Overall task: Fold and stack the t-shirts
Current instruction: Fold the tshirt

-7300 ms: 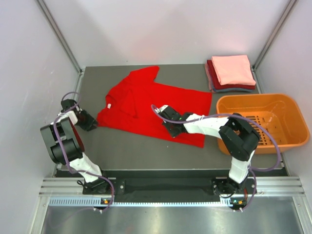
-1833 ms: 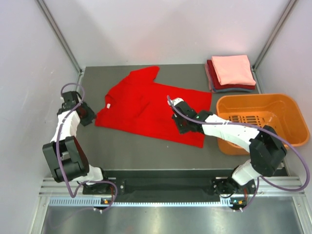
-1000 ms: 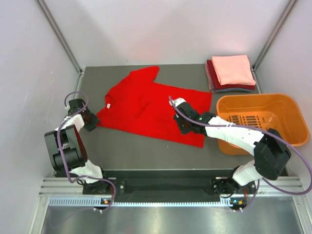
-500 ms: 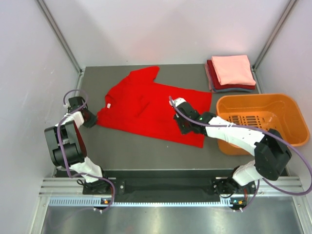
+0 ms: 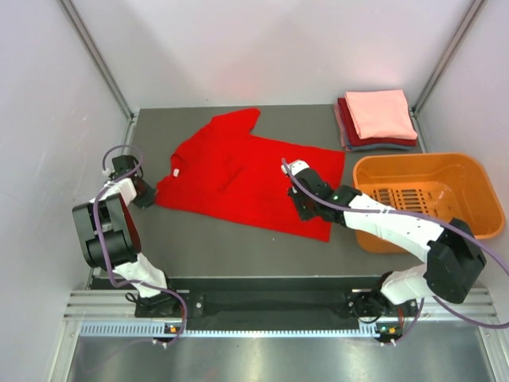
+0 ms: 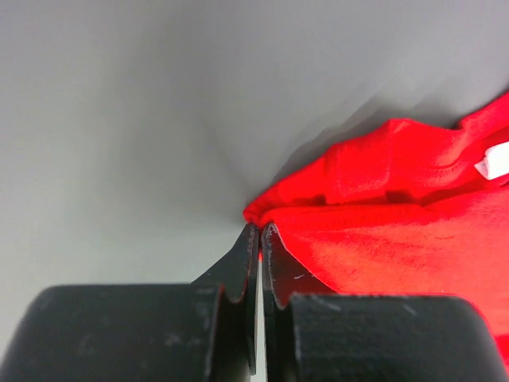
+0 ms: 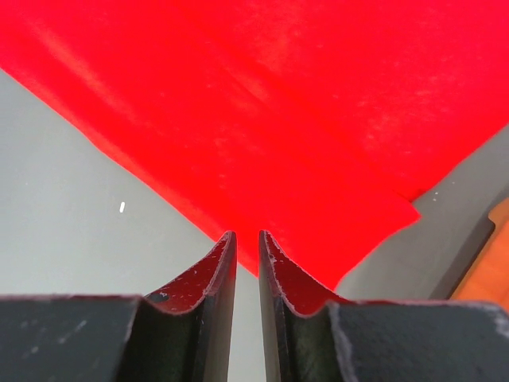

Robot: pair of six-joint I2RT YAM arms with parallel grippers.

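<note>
A bright red t-shirt (image 5: 231,175) lies spread flat on the grey table (image 5: 238,247). My left gripper (image 5: 143,193) is at its left edge and is shut on a pinch of the red cloth; the left wrist view shows the gripper (image 6: 260,231) with the shirt (image 6: 398,231) bunched at its tips. My right gripper (image 5: 302,213) hovers over the shirt's lower hem near its right corner. In the right wrist view the gripper (image 7: 247,236) has its jaws nearly together with nothing between them, above the shirt (image 7: 278,103). A stack of folded t-shirts (image 5: 378,115), salmon-pink on top, sits at the back right.
An orange plastic basket (image 5: 413,159) stands at the right, just beyond the right arm. White walls and metal posts enclose the table on three sides. The folded stack lies behind the basket.
My right gripper has shifted a little to the right and risen over the hem. My left gripper has stayed at the shirt's left edge, which has been drawn slightly left.
</note>
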